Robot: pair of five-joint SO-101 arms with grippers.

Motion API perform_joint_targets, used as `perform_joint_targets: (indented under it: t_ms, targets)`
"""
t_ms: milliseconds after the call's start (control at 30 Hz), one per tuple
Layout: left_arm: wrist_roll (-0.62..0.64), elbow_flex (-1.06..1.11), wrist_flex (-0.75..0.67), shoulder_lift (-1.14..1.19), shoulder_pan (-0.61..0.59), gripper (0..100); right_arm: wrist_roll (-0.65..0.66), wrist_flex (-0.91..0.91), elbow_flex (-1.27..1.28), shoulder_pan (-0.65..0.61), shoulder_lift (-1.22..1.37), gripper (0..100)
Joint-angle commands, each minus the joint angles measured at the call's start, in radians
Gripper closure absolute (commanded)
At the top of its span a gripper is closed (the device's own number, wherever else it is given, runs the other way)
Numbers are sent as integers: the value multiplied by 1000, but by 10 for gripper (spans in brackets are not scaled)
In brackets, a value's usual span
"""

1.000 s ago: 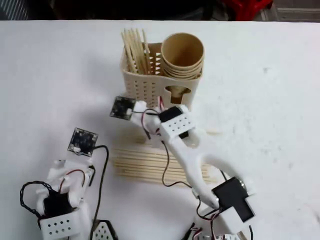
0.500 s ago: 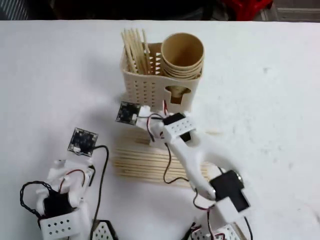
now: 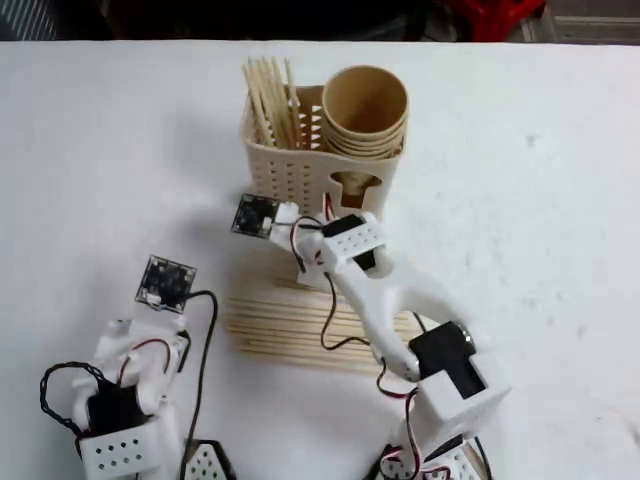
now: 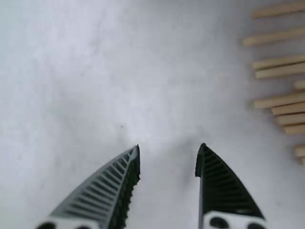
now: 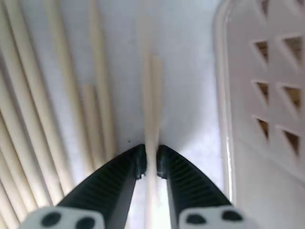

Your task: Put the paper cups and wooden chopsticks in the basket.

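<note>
Right gripper (image 5: 151, 164) sits low at the table (image 3: 520, 200), just beside the basket (image 3: 300, 175) wall, jaws pinched on a thin chopstick (image 5: 147, 71) at the edge of the loose pile (image 3: 280, 325), which lies flat in front of the basket. Cups (image 3: 365, 110) are stacked inside the basket, with a bunch of chopsticks (image 3: 270, 95) upright in the compartment next to them. Left gripper (image 4: 167, 162) hangs spread wide over bare table, near the pile's ends, holding nothing

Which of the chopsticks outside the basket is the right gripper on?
The chopstick nearest the basket wall, pinched in the right gripper. The other chopsticks lie loose in a row farther from the basket.
</note>
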Motion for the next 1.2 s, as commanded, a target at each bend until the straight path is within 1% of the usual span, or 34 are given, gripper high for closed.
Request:
perform_joint_targets:
  t_ms: [0,67,167,300,433,500,567,633,833,967,1033,1167]
  targets:
    - [-9,-2,6,-5,-12,801,-38,35,-25,7,-10,984]
    - [-9,-2,6,-5,-12,801,-41,56,-25,8,-51,983]
    - [-9,-2,6,-5,-12,801,-104,101,-23,1,-157,983]
    - [-9,-2,6,-5,-12,801,-147,202,-23,-16,-340,983]
    - [-9,-2,6,-5,-12,801,-184,286,-28,-62,-547,983]
    - [-9,-2,6,-5,-12,801,-209,298,-44,-93,-645,983]
    - [-9,-2,6,-5,-12,801,-252,298,-91,-114,-727,984]
    - [-9,-2,6,-5,-12,801,-322,295,-167,-117,-777,984]
    - [-9,-2,6,-5,-12,801,-488,289,-482,-116,-743,984]
    - [-9,-2,6,-5,-12,801,-585,194,-667,-113,-627,984]
    - [-9,-2,6,-5,-12,801,-595,113,-730,-111,-559,984]
    - [-9,-2,6,-5,-12,801,-532,-102,-775,-113,-446,984]
